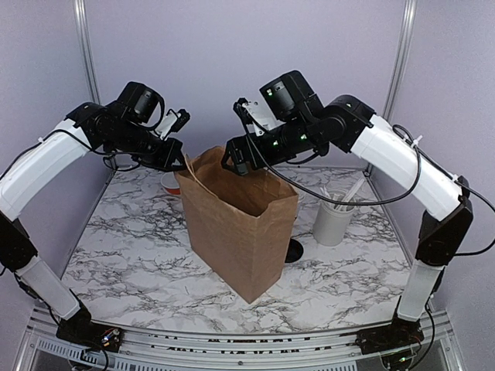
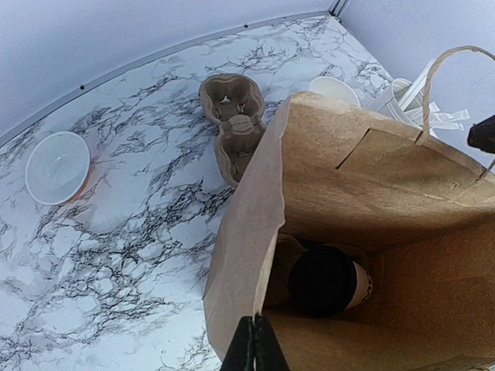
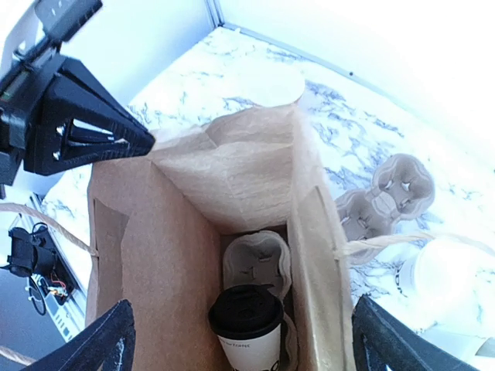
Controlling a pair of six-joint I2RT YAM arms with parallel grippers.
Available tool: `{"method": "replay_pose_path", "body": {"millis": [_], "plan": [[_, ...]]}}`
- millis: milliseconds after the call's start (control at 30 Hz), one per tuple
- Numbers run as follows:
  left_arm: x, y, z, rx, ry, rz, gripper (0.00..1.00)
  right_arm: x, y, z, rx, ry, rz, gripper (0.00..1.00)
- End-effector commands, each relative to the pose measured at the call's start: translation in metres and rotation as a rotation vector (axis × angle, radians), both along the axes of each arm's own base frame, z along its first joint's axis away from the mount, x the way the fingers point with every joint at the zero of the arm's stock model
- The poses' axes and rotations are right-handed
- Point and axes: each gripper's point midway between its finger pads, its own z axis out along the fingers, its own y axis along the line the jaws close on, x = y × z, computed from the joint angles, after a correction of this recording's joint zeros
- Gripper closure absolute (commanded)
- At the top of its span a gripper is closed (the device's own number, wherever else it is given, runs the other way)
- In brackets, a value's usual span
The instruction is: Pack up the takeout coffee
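The left jaws are pinched shut on the rim of the brown paper bag (image 2: pixel 255 232), at the bottom centre of the left wrist view. The right jaws stand wide and empty above the bag's mouth. On the bag's floor the white paper cup (image 3: pixel 249 348) lies tipped over with its black lid (image 3: pixel 246 311) on. A cardboard carrier (image 3: pixel 255 259) shows just above it in the frame. A second carrier (image 2: pixel 232 116) lies on the marble tabletop (image 2: pixel 116 255).

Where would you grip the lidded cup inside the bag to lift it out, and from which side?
Grip the cup on its white wall just under the black lid, coming straight down through the paper bag's open top. It lies tipped over against a carrier, and the bag walls likely block any sideways approach.
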Motion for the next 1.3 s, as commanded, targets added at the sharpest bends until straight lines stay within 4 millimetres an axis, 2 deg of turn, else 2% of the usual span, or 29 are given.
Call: {"method": "replay_pose_path", "body": {"millis": [0, 467, 800, 1033, 1133, 1267], "plan": [[-0.008, 0.019, 0.009, 0.022, -0.004, 0.025, 1.0, 0.004, -0.01, 0.062, 0.13, -0.121, -0.006, 0.06], [-0.009, 0.045, 0.003, 0.049, 0.009, 0.088, 1.0, 0.021, -0.056, 0.072, 0.155, -0.181, -0.104, 0.05], [-0.011, 0.051, 0.001, 0.051, 0.012, 0.119, 1.0, 0.023, -0.077, 0.058, 0.143, -0.176, -0.128, 0.05], [-0.01, 0.051, 0.009, 0.028, -0.012, 0.132, 0.84, 0.034, -0.107, 0.044, 0.136, -0.161, -0.189, 0.05], [-0.009, 0.051, 0.012, 0.017, -0.019, 0.134, 0.74, 0.034, -0.115, 0.035, 0.123, -0.155, -0.206, 0.05], [-0.007, 0.049, 0.016, 0.003, -0.036, 0.139, 0.6, 0.033, -0.119, 0.032, 0.124, -0.159, -0.217, 0.05]]}}
